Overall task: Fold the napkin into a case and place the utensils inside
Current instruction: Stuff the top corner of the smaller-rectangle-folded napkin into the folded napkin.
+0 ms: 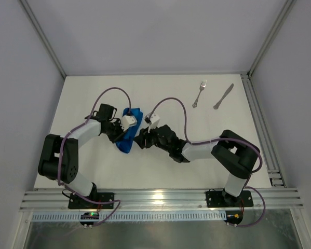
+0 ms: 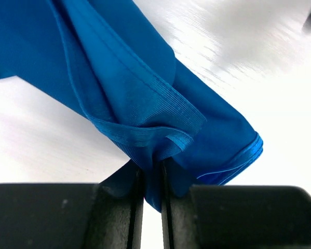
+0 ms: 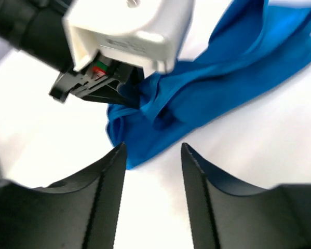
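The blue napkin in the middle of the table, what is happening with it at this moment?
The left end effector is shut on a bunched edge of the napkin, which lies crumpled in a rough strip on the table. The right end effector is open close to the cloth but not gripping it. The fork and the knife lie apart at the far right, so nothing is inside the cloth yet.
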Controlling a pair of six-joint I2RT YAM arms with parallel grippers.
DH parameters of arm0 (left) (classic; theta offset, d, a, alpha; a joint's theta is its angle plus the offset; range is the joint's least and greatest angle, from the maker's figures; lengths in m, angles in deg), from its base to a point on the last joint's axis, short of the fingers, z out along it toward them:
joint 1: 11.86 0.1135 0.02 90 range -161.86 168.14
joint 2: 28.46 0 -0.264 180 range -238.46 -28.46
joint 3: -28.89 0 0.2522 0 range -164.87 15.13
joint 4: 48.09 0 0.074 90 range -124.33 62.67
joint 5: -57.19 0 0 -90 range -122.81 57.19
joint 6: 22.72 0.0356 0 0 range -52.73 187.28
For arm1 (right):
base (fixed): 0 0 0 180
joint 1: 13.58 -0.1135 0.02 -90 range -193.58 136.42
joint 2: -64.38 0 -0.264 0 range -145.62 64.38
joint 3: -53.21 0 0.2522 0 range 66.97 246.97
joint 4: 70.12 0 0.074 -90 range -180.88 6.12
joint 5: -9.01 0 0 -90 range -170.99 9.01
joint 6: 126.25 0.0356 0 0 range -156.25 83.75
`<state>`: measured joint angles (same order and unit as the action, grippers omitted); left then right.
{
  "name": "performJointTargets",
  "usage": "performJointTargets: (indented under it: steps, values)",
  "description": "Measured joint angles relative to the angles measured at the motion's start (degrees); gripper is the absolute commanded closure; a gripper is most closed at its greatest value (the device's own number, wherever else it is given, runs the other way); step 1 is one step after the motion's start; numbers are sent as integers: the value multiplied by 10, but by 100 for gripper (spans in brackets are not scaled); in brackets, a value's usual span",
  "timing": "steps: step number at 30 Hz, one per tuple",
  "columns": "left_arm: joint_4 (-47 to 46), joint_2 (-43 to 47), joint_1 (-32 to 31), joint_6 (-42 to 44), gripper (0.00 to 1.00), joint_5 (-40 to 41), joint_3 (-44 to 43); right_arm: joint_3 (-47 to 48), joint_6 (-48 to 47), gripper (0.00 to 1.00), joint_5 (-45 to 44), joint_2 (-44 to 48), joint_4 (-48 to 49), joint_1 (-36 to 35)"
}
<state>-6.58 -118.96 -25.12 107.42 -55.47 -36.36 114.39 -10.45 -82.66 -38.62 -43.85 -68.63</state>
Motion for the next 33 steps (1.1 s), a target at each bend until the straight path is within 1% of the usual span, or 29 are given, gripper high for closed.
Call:
performJointTargets:
  steps: [2,4,6,7,9,11,13,17,21,23,27,29,32,33]
  values:
    - [12,1,0,27,85,-5,0,-27,-100,47,9,25,28,2]
    - [27,1,0,54,85,-9,-2,-26,-205,45,37,31,49,5]
    - [48,0,0,74,85,-10,-9,-19,-278,44,59,24,64,3]
    - [54,-1,0,83,85,-11,-12,-17,-316,40,70,16,80,1]
    - [64,-3,0,96,85,-13,-20,-17,-385,39,84,-10,127,-7]
    - [69,-3,0,103,85,-14,-21,-21,-422,40,86,-42,185,-13]
    - [74,-5,0,108,85,-14,-23,-34,-422,42,84,-71,234,-17]
    - [79,-6,-1,113,84,-14,-23,-77,-339,43,83,-80,271,-14]
    - [79,-7,-1,112,83,-14,-23,-84,-222,43,77,-78,296,-13]
    - [78,-7,-1,110,82,-14,-23,-84,-158,43,65,-75,304,-15]
    - [78,-6,-1,107,81,-14,-23,-83,-16,48,25,-77,315,-16]
    - [77,-6,-1,103,82,-14,-23,-81,77,50,2,-83,319,-16]
    - [77,-6,-1,99,81,-14,-23,-64,171,50,-21,-98,300,-16]
    - [77,-6,-1,98,81,-14,-23,-56,188,50,-25,-102,293,-17]
